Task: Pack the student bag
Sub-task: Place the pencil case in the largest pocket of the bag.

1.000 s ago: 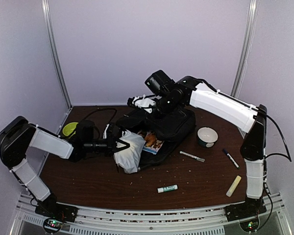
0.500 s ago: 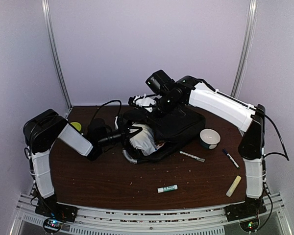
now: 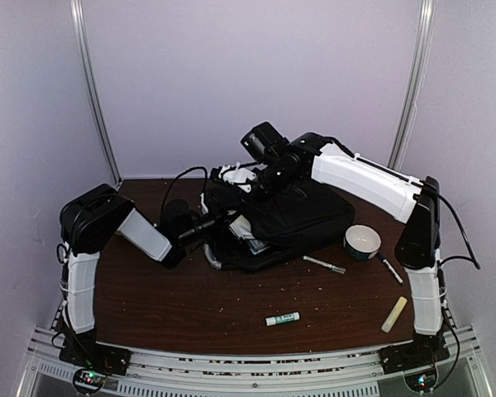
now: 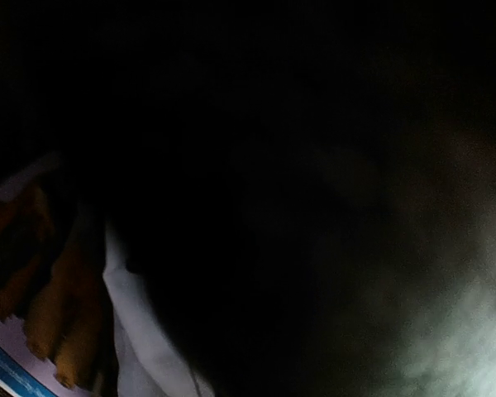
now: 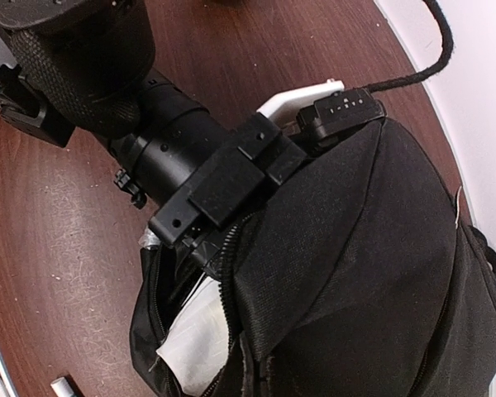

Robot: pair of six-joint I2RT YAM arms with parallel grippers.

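Student bag [image 3: 302, 217] lies on the table [image 3: 231, 302] toward its far edge, mouth facing left. The right gripper [image 3: 236, 175] is clenched on its upper flap. The left gripper [image 3: 219, 222], clenched, is buried in the mouth by the white pouch [image 5: 194, 339]; whether it grips the pouch is hidden. If the flap slips, the mouth could collapse, and withdrawing might then drag the pouch out.

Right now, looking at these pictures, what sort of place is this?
Probably a robot test cell in a lab. Two arms are bolted to an aluminium rail at the edge of a brown table, plain pale walls with metal posts close it in, and a student bag and marker lie as props.
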